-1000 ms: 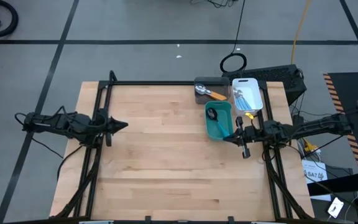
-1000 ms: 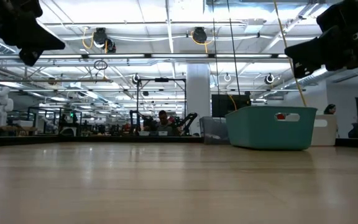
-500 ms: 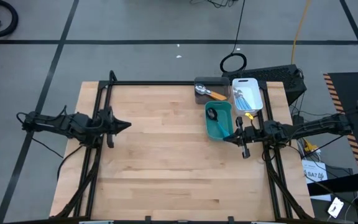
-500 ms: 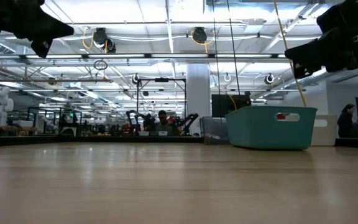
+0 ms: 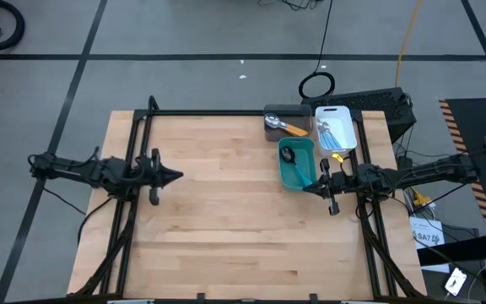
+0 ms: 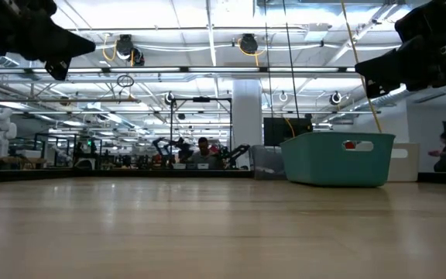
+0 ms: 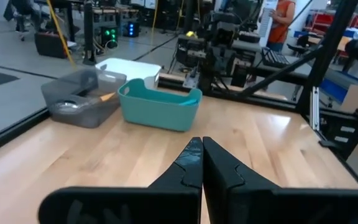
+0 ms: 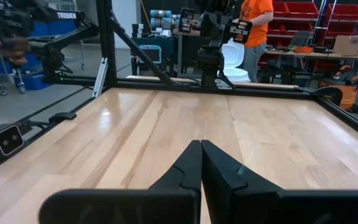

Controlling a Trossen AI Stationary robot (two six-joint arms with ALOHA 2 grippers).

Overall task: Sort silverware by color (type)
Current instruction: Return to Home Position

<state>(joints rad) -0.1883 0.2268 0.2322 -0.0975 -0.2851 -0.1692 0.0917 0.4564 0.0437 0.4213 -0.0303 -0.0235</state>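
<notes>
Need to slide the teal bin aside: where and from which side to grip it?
Probably pinch the teal bin by the thin rim of its long wall facing the bare tabletop, coming straight down. It is upright and open-topped; the gray bin and white bin crowd two other sides.

A desk (image 5: 226, 211) of pale wooden planks is edged by a black frame (image 5: 209, 112). Three bins are set directly on it, all grouped near its far right corner. A gray bin (image 5: 287, 110) is placed against the far edge, and a white bin (image 5: 336, 110) is stood just beside it, toward the desk's right edge. A teal bin (image 5: 297, 179) is set just in front of the gray one, slightly turned, with its long side close against the white bin. In the low view the teal bin is shown resting flat on the planks.
</notes>
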